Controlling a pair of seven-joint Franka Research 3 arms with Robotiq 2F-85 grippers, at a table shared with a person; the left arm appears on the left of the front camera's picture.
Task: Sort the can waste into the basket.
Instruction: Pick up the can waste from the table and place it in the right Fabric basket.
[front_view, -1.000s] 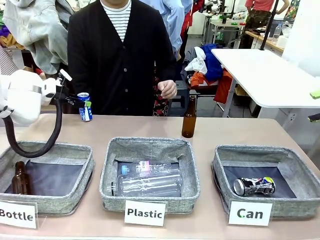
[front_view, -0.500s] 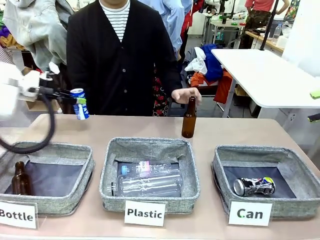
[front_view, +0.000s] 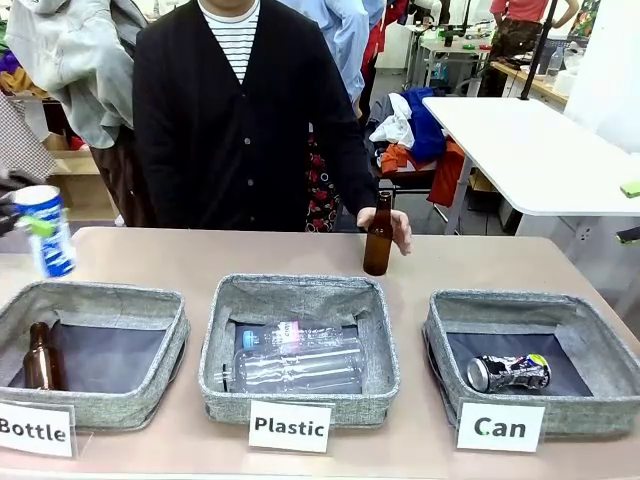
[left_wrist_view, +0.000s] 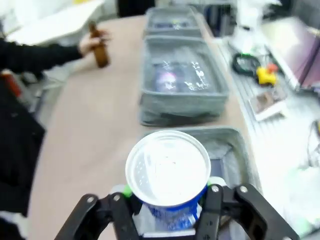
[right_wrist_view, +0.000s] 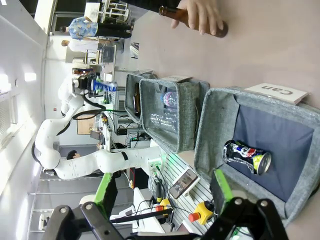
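Front view: found crushed silver can with dark print (front_view: 508, 372) lying on its side inside grey fabric basket carded "Can" (front_view: 600, 340), at right end of row. Found blue and white drink can (front_view: 45, 232) held aloft at far left edge, over grey basket carded "Bottle" (front_view: 150, 300), well apart from its destination. Judged half done: one can sorted, one left to carry across and release. Left wrist view: confirmed left gripper (left_wrist_view: 169, 202) clamped on blue and white can from both sides, a detail blurred from the front. Right wrist view: confirmed right gripper (right_wrist_view: 162, 192) spread wide, empty, near "Can" basket. Noted person's hand (front_view: 400, 228) on brown glass bottle (front_view: 378, 235).
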